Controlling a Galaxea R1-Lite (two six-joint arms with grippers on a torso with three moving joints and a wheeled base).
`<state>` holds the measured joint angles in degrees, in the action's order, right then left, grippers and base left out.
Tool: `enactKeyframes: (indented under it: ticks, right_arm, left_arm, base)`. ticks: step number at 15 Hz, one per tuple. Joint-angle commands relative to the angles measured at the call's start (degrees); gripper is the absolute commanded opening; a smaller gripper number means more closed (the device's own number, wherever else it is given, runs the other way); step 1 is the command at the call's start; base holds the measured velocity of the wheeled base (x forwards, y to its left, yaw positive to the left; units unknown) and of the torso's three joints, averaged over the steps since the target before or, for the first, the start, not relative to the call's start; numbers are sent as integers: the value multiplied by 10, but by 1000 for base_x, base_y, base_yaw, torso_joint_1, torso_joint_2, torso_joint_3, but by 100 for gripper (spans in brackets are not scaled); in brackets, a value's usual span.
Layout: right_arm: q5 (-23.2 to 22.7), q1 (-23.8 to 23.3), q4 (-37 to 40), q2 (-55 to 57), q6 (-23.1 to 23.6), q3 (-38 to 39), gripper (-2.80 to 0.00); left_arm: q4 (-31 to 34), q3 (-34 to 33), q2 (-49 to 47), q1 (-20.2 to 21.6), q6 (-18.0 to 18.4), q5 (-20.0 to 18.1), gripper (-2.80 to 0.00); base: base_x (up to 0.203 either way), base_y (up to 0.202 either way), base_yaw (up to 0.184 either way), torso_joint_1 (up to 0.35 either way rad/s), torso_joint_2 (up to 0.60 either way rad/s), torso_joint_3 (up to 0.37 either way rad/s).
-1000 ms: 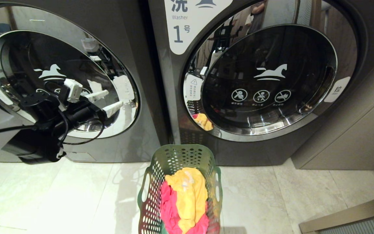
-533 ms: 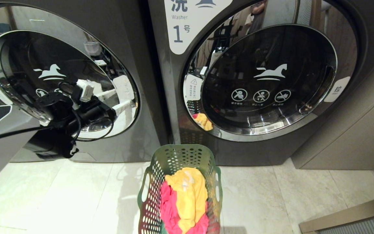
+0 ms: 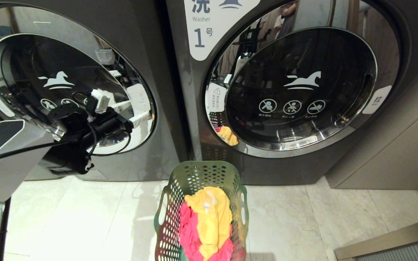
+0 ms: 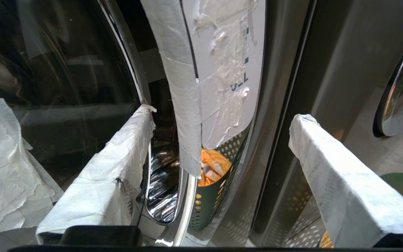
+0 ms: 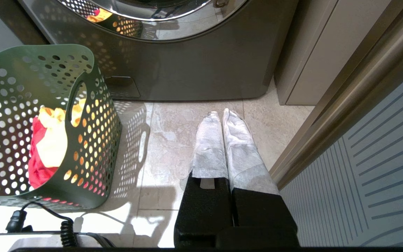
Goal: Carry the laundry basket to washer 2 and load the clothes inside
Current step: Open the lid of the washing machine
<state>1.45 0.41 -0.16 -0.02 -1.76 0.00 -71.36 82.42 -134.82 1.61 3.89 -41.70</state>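
Head view, two washers (image 3: 289, 90), one laundry basket (image 3: 201, 177)

The left gripper (image 3: 132, 112) is raised on a bent left arm (image 3: 9, 159), its taped fingers (image 4: 345, 189) spread wide with nothing between them. The right gripper (image 5: 222, 117) hangs low, fingers pressed together, pointing forward and down.

On the right-hand machine (image 3: 303, 90) you can read a white label (image 3: 212, 25): "Washer", a large "1" and Chinese characters. Both round doors carry a white horse emblem (image 3: 302, 80) and three round prohibition signs (image 3: 291, 107); their captions are too small to read.
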Motion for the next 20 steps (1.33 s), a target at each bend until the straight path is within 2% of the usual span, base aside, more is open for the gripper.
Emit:
enactKeyframes:
  ticks: [1,5,7,12,20]
  right_arm:
    - [0,0,0,0,0,0,-280]
    - [0,0,0,0,0,0,-280]
    - [0,0,0,0,0,0,-280]
    - [0,0,0,0,0,0,-280]
    - [0,0,0,0,0,0,-280]
  left_arm:
    - [-3,17,-7,-4,-10,-2,0]
    - [0,28,-12,-5,-27,-16,0]
    - [2,50,-23,-6,-22,1,0]
    - [3,54,-23,-4,-16,44,0]
    - [2,20,-5,2,-15,42,0]
  base:
    - [0,0,0,0,0,0]
    - [0,0,0,0,0,0]
    - [0,0,0,0,0,0]
    - [0,0,0,0,0,0]
    - [0,0,0,0,0,0]
